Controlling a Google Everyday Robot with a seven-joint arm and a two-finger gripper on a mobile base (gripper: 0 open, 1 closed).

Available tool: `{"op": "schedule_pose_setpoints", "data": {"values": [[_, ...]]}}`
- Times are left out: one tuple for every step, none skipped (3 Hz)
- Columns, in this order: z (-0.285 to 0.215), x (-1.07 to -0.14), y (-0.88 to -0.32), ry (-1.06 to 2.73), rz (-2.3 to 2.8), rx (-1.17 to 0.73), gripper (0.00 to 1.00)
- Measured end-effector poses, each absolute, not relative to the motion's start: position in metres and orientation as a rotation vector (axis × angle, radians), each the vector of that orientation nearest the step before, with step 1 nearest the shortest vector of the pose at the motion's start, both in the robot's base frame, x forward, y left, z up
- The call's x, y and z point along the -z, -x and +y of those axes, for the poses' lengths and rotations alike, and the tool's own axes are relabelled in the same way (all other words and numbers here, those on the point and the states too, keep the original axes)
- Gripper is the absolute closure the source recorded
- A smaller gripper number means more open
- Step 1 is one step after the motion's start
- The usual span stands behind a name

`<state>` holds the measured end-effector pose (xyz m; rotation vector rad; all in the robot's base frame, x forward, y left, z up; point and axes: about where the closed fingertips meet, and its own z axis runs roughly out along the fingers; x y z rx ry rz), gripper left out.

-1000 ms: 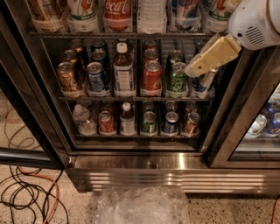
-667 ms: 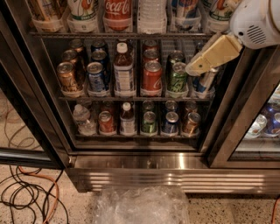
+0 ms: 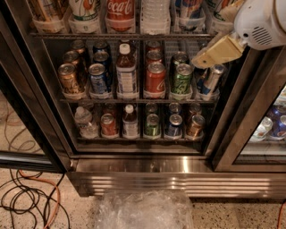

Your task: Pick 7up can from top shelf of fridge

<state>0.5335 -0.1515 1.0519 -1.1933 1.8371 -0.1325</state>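
Observation:
The fridge [image 3: 147,176] stands open in front of me, with a ribbed steel base panel. The top shelf [image 3: 111,35] is a wire rack across the top of the view, holding drinks in clear cup trays. A pale whitish can with green marks, probably the 7up can [image 3: 85,8], stands second from the left, cut off by the top edge. My gripper [image 3: 210,54], beige on a white arm [image 3: 263,22], hangs at the upper right. It is just below the top shelf's right end, far right of that can and holding nothing.
The top shelf also holds a Coca-Cola can [image 3: 120,9] and a water bottle [image 3: 154,15]. A dark green can [image 3: 182,80] and a slim can [image 3: 212,79] stand just under the gripper. Cables [image 3: 27,197] lie on the floor at left, and crumpled clear plastic [image 3: 143,210] in front.
The gripper has shifted very slightly at the right of the fridge. Nothing else has moved.

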Motion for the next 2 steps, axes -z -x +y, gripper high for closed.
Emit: {"op": "schedule_pose_setpoints", "data": {"values": [[-0.14,-1.045,-0.535,1.23,1.8,0.108,0.07],[-0.141,-1.036,-0.551,1.14,1.799,0.087,0.0]]}}
